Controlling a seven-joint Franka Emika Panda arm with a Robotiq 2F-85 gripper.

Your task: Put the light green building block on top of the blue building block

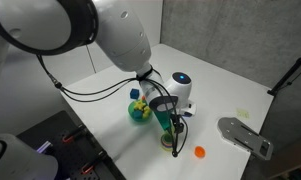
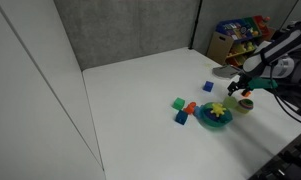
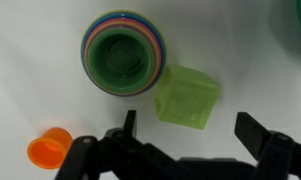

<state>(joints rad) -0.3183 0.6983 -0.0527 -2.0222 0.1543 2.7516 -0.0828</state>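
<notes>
Wrist view, left to right: a small orange round plastic piece (image 3: 48,150) lies low on the white table (image 3: 30,60). Next comes a stack of nested coloured cups with a dark green cup innermost. Just beside it sits the light green building block (image 3: 187,97), a pale yellow-green cube flat on the table. My claw (image 3: 190,135) is spread wide, the block just ahead of the gap. In an exterior view the blue building block (image 2: 208,87), a small mid-blue cube, sits apart, near a teal bowl (image 2: 204,122).

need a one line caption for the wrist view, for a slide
Open gripper lined up on a pale yellow-green cube, beside a dark green round cup and a small orange round piece.
</notes>
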